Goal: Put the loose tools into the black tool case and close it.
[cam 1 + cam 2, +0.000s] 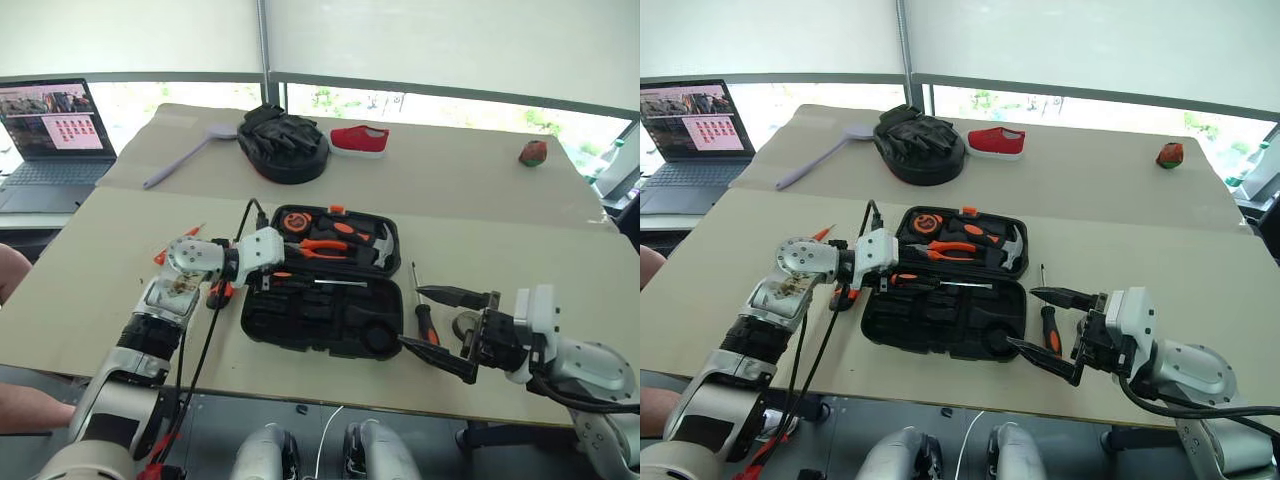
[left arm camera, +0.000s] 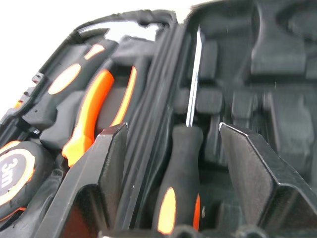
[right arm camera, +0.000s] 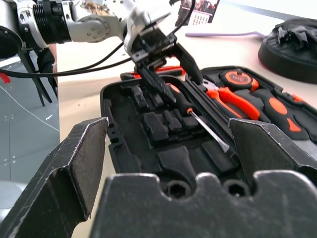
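While the flat black plastic tool case (image 1: 325,325) lies open on the pale matte counter (image 1: 100,270), its moulded lower half faces up nearer the robot and its lid half lies flat behind it. In the lid half sit orange-handled pliers (image 1: 322,246), a steel-headed hammer (image 1: 383,247) and a round orange-and-black tape measure (image 1: 294,221). A screwdriver with a black-and-orange handle (image 3: 179,101) and a thin bright metal shaft lies along the hinge side of the lower half, at the case's left end. The left gripper (image 3: 163,77) hangs over that handle with its two wedge-shaped black fingers parted on either side of it; the left wrist view shows gaps between the textured finger faces and the handle. The right gripper (image 1: 440,325) hovers just beside the case's right end, its ribbed black fingers spread wide and holding nothing. Between those fingers on the counter lies a second screwdriver (image 1: 424,320) with a black-and-orange handle, and a small grey tape roll (image 1: 465,325) sits just beyond it. A thin orange screwdriver (image 1: 176,243) lies left of the case, partly hidden by the left arm.
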Available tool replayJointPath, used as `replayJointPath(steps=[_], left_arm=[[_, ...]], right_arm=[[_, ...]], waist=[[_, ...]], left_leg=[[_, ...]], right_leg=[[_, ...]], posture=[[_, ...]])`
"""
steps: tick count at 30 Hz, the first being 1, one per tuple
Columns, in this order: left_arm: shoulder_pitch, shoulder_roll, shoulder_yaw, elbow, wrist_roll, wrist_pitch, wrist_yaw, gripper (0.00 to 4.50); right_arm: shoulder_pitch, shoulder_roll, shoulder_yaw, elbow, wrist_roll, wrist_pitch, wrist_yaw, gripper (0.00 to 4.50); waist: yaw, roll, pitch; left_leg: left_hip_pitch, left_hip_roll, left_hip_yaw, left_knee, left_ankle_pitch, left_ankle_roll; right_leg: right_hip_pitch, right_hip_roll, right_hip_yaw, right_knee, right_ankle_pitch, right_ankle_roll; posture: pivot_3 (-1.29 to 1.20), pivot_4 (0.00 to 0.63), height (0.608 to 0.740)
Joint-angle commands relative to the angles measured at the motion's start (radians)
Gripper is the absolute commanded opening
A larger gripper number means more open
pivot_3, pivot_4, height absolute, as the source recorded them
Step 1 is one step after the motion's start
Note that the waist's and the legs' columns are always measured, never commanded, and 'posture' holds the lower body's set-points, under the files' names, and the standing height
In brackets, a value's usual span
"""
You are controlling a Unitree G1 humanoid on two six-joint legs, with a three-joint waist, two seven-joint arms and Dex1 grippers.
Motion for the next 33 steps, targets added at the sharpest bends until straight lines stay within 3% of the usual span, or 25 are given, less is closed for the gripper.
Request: replayJointPath(steps=[1, 6, 18, 22, 25, 27, 33], left_arm=[[0.009, -0.035, 0.039, -0.026, -0.053, 0.088, 0.051, 1.81], [0.040, -0.064, -0.017, -0.018, 0.012, 0.065, 0.089, 0.01], [0.034, -0.078, -0.158, 0.067, 0.180, 0.052, 0.127, 0.01], [0.036, -0.118, -0.060, 0.032, 0.061, 0.036, 0.124, 0.01], [0.063, -0.117, 0.044, -0.058, -0.106, 0.050, 0.039, 0.67], [0.084, -0.103, 0.095, -0.127, -0.201, 0.053, -0.019, 1.47], [0.174, 0.066, 0.211, -0.216, -0.381, 0.105, -0.237, 3.64]], right_arm=[[-0.006, 0.011, -0.011, -0.027, 0.030, 0.004, -0.005, 4.50], [0.003, 0.021, -0.013, -0.032, 0.027, 0.005, -0.010, 4.50], [0.030, 0.048, -0.010, -0.018, -0.002, -0.009, -0.040, 4.50], [0.066, 0.083, -0.065, -0.017, -0.011, -0.008, -0.114, 4.50], [0.147, 0.093, -0.131, -0.035, -0.025, -0.029, -0.137, 4.50], [0.235, 0.092, -0.180, -0.062, -0.056, -0.025, -0.159, 4.50], [0.557, 0.135, -0.352, -0.122, -0.080, 0.023, -0.203, 4.50]], waist=[[0.001, 0.000, 0.000], [0.000, 0.000, 0.000], [0.006, 0.007, -0.006], [0.013, 0.012, -0.009], [0.012, 0.012, -0.009], [0.012, 0.012, -0.008], [0.000, 0.014, -0.009]], left_leg=[[0.000, 0.000, 0.000, 0.000, 0.000, 0.000], [0.000, 0.000, 0.000, 0.000, 0.000, 0.000], [0.002, -0.001, -0.001, 0.000, -0.001, 0.001], [0.006, -0.001, -0.003, 0.000, -0.002, 0.003], [0.006, -0.001, -0.005, 0.000, -0.004, 0.003], [0.003, -0.001, -0.005, 0.000, -0.004, 0.002], [0.002, 0.000, -0.005, 0.000, -0.002, -0.001]], right_leg=[[0.000, 0.000, 0.000, 0.000, 0.000, 0.000], [0.000, 0.001, 0.000, 0.000, 0.000, 0.000], [0.003, -0.001, -0.001, 0.000, 0.000, 0.000], [0.010, -0.002, -0.002, -0.003, 0.000, 0.001], [0.011, -0.003, -0.003, -0.005, 0.000, 0.002], [0.009, -0.003, -0.003, -0.005, 0.000, 0.003], [0.006, -0.001, -0.003, -0.003, -0.002, 0.004]], posture=[[0.00, 0.150, 0.740], [0.00, 0.150, 0.740], [0.00, 0.150, 0.740], [0.00, 0.150, 0.740], [0.00, 0.150, 0.740], [0.00, 0.150, 0.740], [0.00, 0.150, 0.740]])
